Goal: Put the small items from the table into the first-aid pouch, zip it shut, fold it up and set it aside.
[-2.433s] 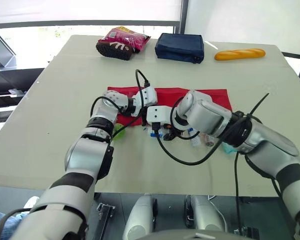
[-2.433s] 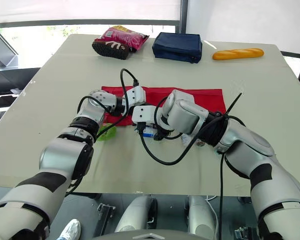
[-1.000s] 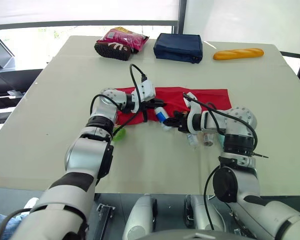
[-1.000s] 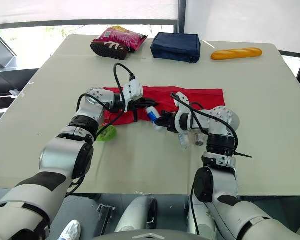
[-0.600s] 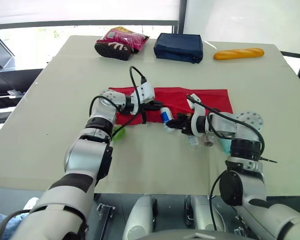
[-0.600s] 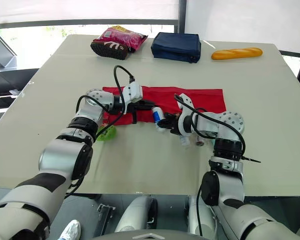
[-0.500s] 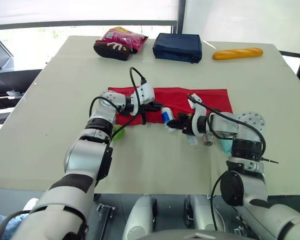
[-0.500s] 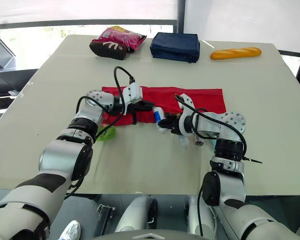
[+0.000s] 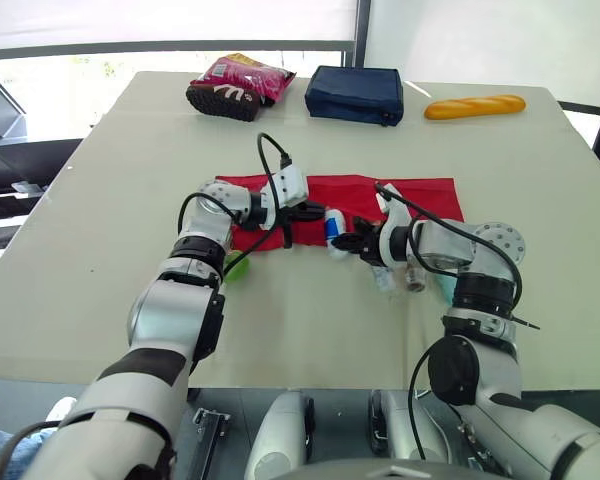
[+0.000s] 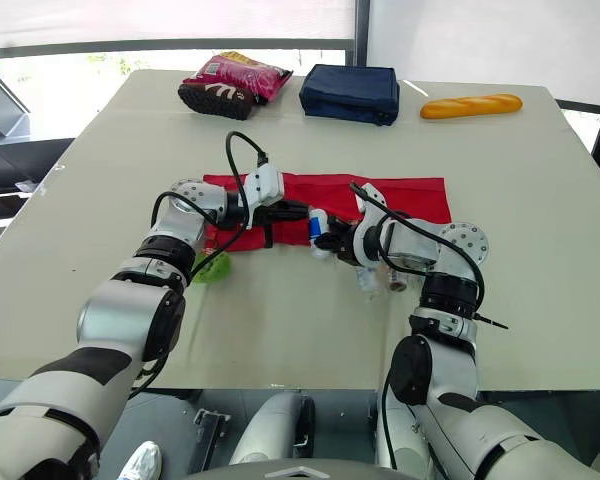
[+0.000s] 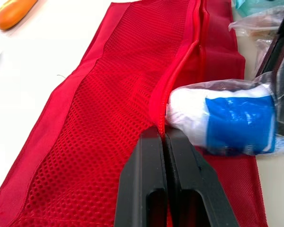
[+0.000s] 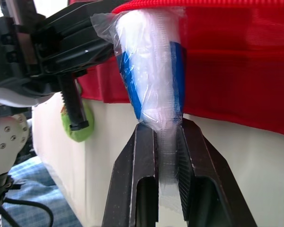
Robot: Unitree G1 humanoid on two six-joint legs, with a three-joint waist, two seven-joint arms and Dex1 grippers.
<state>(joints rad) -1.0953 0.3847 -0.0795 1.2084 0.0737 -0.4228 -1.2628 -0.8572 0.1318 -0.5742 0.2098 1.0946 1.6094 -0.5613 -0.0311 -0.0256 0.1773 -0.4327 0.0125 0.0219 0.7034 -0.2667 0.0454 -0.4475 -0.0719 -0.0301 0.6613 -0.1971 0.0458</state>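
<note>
Red pouch (image 11: 109, 94) lip pinched tight in L gripper (image 11: 162, 135) jaws; R gripper (image 12: 166, 130) jaws clamp wrapped roll (image 12: 151, 71) by its tail. Hold lip up, push roll straight in.

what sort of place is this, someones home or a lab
Most likely a robot test lab, not a home: a plain pale table beside big windows, with unrelated props laid out along its far edge, a pink snack bag, a navy pouch and a bread loaf.

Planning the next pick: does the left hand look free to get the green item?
Probably not: the left hand is shut on the red pouch, holding its edge; the green item lies close.
</note>
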